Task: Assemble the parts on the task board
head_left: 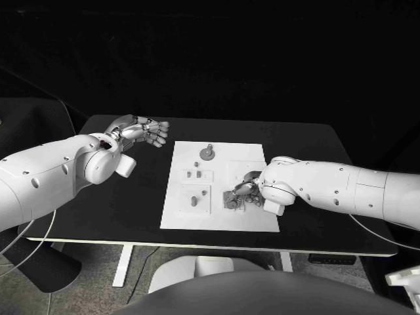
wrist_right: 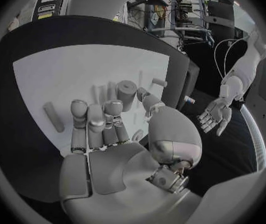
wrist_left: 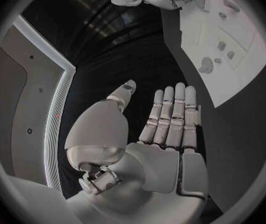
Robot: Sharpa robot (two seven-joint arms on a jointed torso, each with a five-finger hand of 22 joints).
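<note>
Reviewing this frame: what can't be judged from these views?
- Head view: the right hand covers part of the task board; any contact with the parts there is hidden.
- Right wrist view: its fingers hide the board beneath.
- Left wrist view: the parts are too small to identify beyond the left hand.

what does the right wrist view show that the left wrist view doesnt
Right wrist view alone: the right hand's palm from behind, open over the task board, with a short upright cylinder beside its fingertips and a rod lying flat.

Left wrist view alone: the left hand's palm, fingers straight, over bare black table.

Both: the white board with small parts, and the other hand farther off.
</note>
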